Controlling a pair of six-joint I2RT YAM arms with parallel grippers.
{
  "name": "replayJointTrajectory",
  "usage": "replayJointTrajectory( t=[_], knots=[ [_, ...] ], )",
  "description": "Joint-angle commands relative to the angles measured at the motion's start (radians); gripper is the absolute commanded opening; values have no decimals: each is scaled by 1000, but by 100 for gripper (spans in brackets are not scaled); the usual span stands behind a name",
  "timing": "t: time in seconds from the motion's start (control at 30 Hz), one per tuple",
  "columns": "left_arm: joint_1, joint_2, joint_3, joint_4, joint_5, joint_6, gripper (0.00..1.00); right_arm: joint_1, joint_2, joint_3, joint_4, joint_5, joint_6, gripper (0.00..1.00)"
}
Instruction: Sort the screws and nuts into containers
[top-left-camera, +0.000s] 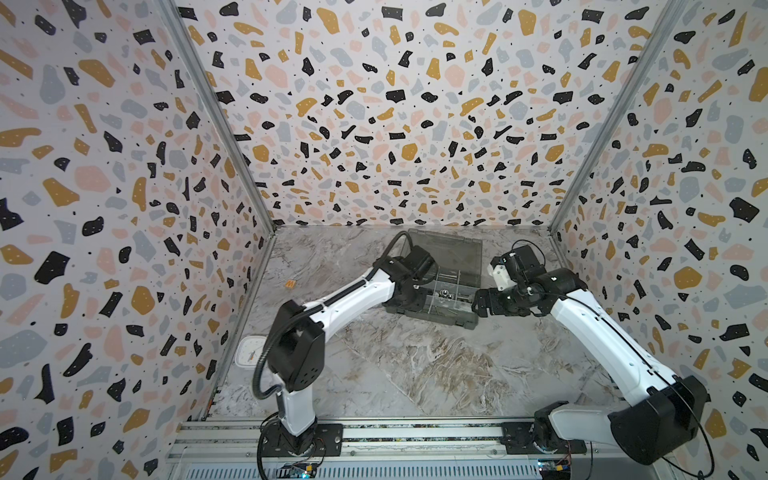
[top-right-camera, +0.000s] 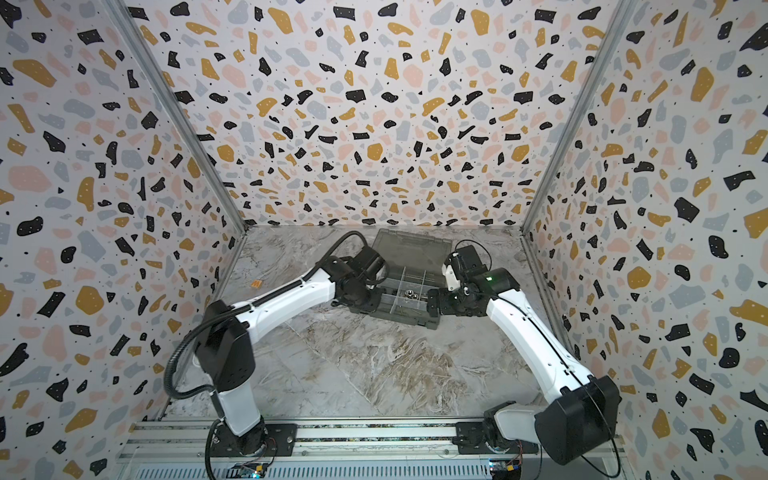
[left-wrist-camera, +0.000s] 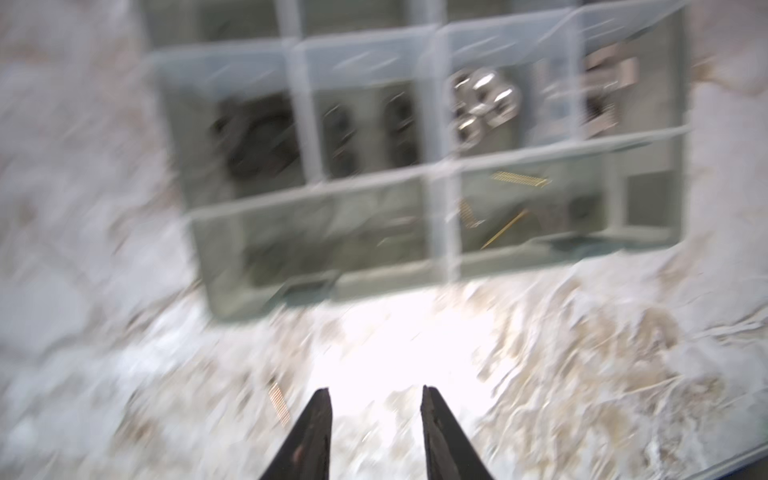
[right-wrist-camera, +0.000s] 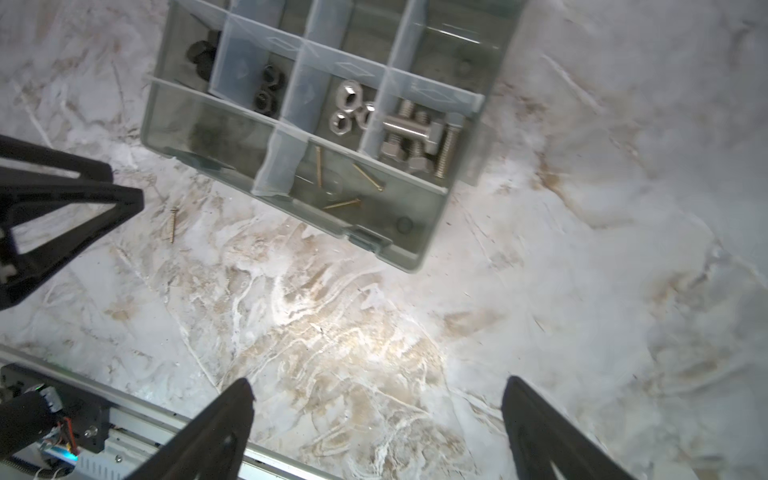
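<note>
The smoky-grey organiser box (top-left-camera: 449, 320) (top-right-camera: 411, 321) lies open at the back of the marble table, its containers (right-wrist-camera: 374, 235) split by clear dividers. In the right wrist view they hold black nuts (right-wrist-camera: 270, 89), silver nuts (right-wrist-camera: 348, 107), silver bolts (right-wrist-camera: 419, 139) and thin brass screws (right-wrist-camera: 332, 183). One brass screw (right-wrist-camera: 172, 226) (left-wrist-camera: 278, 403) lies loose on the marble beside the box. My left gripper (left-wrist-camera: 376, 395) (right-wrist-camera: 124, 185) hovers open and empty near that screw, off the box's left end. My right gripper (right-wrist-camera: 376, 386) (top-left-camera: 478, 305) stands wide open and empty at the box's right end.
The box's lid (top-left-camera: 449, 249) lies flat behind it. A white square dish (top-left-camera: 249, 351) sits at the table's left edge and a small orange tag (top-left-camera: 291, 284) further back. The arms' mounting rail (top-left-camera: 415, 434) runs along the front. Patterned walls close in three sides.
</note>
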Motion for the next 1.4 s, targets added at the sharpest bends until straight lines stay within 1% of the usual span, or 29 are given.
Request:
replayJointTrajectory(
  t=[0.0, 0.13, 0.23, 0.3, 0.53, 0.7, 0.83, 0.97, 1.03, 1.1, 1.2, 1.3, 1.37],
  knots=[
    [53, -95, -176, 65, -46, -57, 40, 52, 45, 68, 63, -35, -27, 95],
    [87, -174, -352, 149, -40, -87, 41, 96, 125, 137, 78, -48, -48, 95],
    [90, -176, -420, 224, -25, -101, 41, 113, 172, 187, 67, -49, -67, 95],
    [90, -155, -434, 258, -18, -101, 41, 117, 195, 218, 52, -46, -78, 95],
    [90, -61, -437, 338, -3, -85, 41, 117, 217, 274, 15, -31, -88, 95],
    [92, 0, -419, 345, 2, -59, 38, 118, 203, 263, 6, -5, -73, 95],
    [99, 21, -411, 338, 3, -36, 36, 118, 197, 257, 6, 4, -58, 95],
    [116, 35, -408, 332, 18, -16, 31, 117, 199, 261, 7, 9, -48, 95],
    [123, 43, -403, 328, 29, -5, 23, 117, 203, 263, 5, 15, -46, 95],
    [124, 51, -397, 320, 32, 2, 19, 117, 205, 268, 0, 21, -45, 95],
    [124, 58, -386, 307, 46, 10, 18, 117, 207, 269, -6, 30, -45, 95],
    [124, 59, -376, 298, 52, 12, 13, 118, 209, 265, -8, 37, -44, 95],
    [124, 59, -369, 290, 56, 12, 12, 118, 209, 262, -10, 37, -45, 95]
  ],
)
